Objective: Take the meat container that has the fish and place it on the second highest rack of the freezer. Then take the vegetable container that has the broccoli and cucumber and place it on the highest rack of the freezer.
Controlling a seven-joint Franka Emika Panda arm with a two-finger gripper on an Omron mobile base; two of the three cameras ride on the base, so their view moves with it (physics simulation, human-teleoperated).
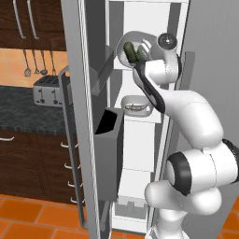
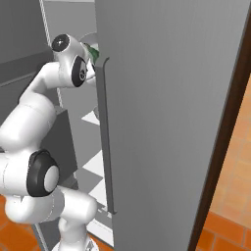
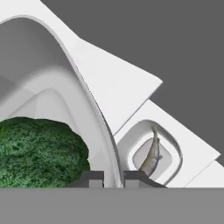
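My gripper (image 3: 113, 178) is shut on the rim of the vegetable container (image 3: 52, 92), a whitish bowl with bright-green broccoli (image 3: 39, 153) inside. In the left base view this container (image 1: 135, 39) sits high inside the open freezer (image 1: 140, 140), tilted, with the dark cucumber (image 1: 130, 51) sticking up from it. It is level with the highest rack (image 1: 122, 70); I cannot tell whether it rests on it. One shelf down, the meat container (image 1: 137, 105) stands with the fish in it. From the hand, that bowl (image 3: 173, 144) and its fish (image 3: 151, 155) lie below and to the right.
The freezer's open door (image 1: 81, 116) with grey door bins (image 1: 109, 154) stands left of the arm. In the right base view another grey door panel with a bar handle (image 2: 103, 137) is close on the arm's right. A toaster (image 1: 46, 91) sits on the dark counter at left.
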